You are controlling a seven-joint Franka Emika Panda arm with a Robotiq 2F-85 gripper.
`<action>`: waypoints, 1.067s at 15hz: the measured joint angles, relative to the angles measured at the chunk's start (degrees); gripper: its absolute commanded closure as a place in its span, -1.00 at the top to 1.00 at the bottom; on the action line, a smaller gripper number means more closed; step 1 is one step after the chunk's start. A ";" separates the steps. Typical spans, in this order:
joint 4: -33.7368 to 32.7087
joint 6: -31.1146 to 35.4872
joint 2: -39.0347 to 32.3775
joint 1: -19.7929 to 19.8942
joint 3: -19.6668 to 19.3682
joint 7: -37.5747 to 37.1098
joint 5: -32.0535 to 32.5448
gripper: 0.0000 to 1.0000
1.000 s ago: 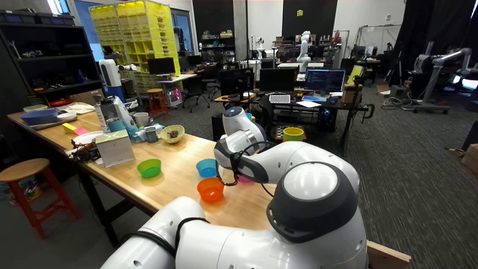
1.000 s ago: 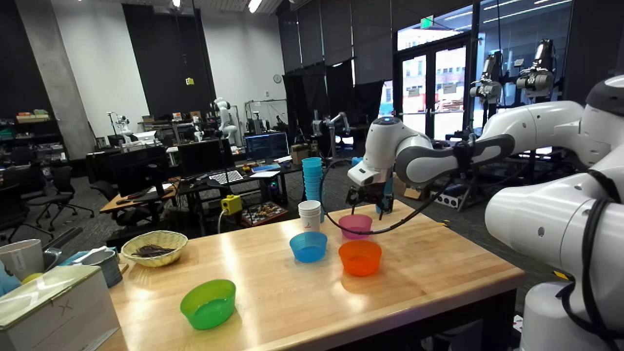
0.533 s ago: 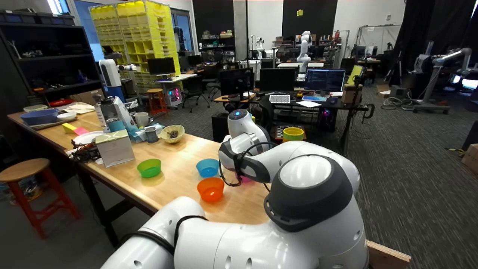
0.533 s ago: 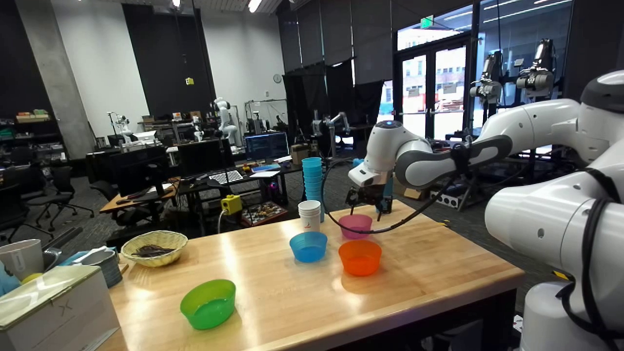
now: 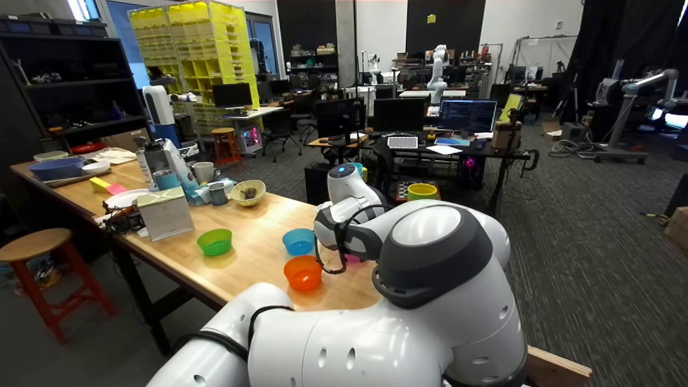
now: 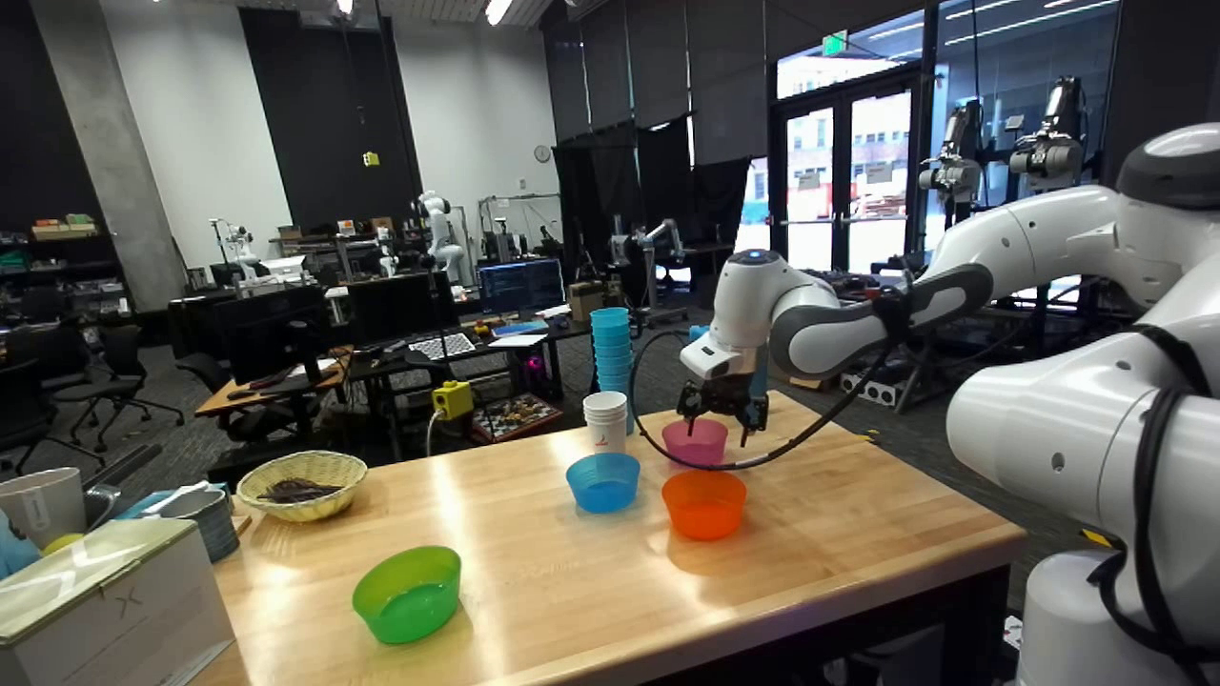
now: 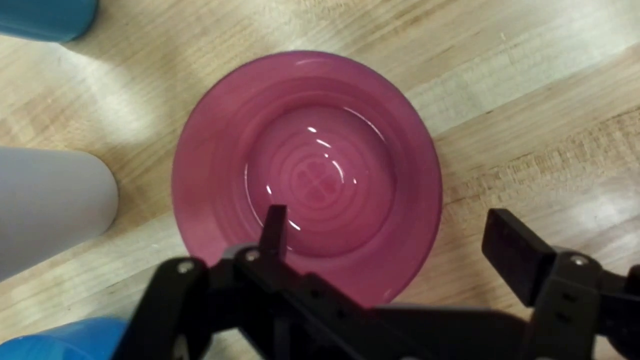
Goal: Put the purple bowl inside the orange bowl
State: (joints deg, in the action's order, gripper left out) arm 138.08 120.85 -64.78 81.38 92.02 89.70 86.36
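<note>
The purple bowl looks pinkish purple and stands upright on the table in an exterior view [image 6: 686,452]. It fills the middle of the wrist view [image 7: 320,180]. My gripper [image 7: 392,230] is open above this bowl, one finger [image 7: 274,227] over its inside and the other past its rim over the wood. The gripper also shows over the bowl in an exterior view [image 6: 718,434]. Whether the fingertips are below rim level I cannot tell. The orange bowl stands upright nearby in both exterior views [image 5: 303,273] [image 6: 703,505]. It is out of the wrist view.
A blue bowl [image 6: 603,484] stands close beside the orange and purple bowls. White cups [image 6: 604,419] and a tall stack of blue cups [image 6: 611,353] stand near the purple bowl. A green bowl [image 6: 408,595] and a basket [image 6: 302,486] stand farther off. The arm's cable loops low near the bowls.
My gripper has come down toward the purple bowl and turned somewhat. The arm's elbow has shifted with it. The bowls have not moved.
</note>
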 measured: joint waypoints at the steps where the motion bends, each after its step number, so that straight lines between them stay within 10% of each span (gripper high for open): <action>1: 0.00 0.37 0.63 -0.23 -0.22 -0.01 -0.05 0.45; 10: 0.00 3.75 7.09 0.01 0.07 0.01 -1.85 -0.96; 16: 0.20 3.80 10.99 0.23 0.95 1.47 -6.93 -0.99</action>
State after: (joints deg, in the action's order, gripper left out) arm 138.28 124.65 -53.78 81.61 92.98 91.16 79.43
